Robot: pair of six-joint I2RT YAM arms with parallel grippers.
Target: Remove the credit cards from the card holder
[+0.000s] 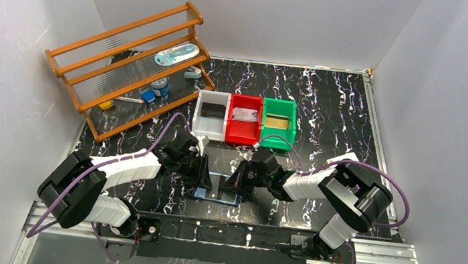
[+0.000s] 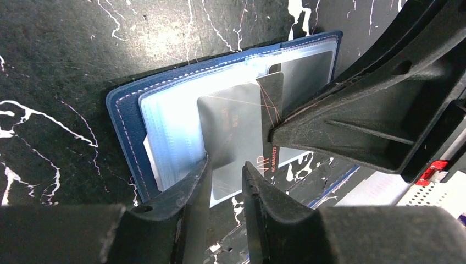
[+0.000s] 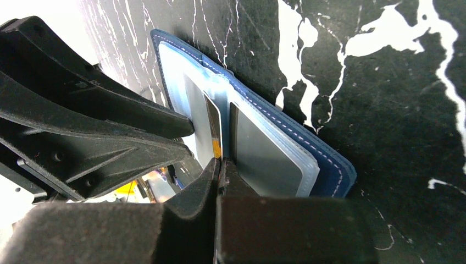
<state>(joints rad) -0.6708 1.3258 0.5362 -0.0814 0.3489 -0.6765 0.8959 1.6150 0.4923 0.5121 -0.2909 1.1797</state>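
Note:
The card holder (image 1: 215, 196) lies open on the table between both grippers, navy outside (image 2: 123, 110) with light blue sleeves. A silvery-grey credit card (image 2: 231, 126) sticks halfway out of a pocket. My left gripper (image 2: 227, 163) hovers over its free end, open, with a narrow gap between the fingers. A black credit card (image 2: 271, 93) marked VIP stands on edge beside it. My right gripper (image 3: 221, 161) is shut on that black card (image 3: 211, 126). Another grey card (image 3: 264, 154) sits in the sleeve on the right half.
Behind the holder stand a white bin (image 1: 212, 112) with a black card, a red bin (image 1: 243, 128) with a silvery card and a green bin (image 1: 276, 134) with a gold card. An orange wooden rack (image 1: 132, 59) with small items fills the back left.

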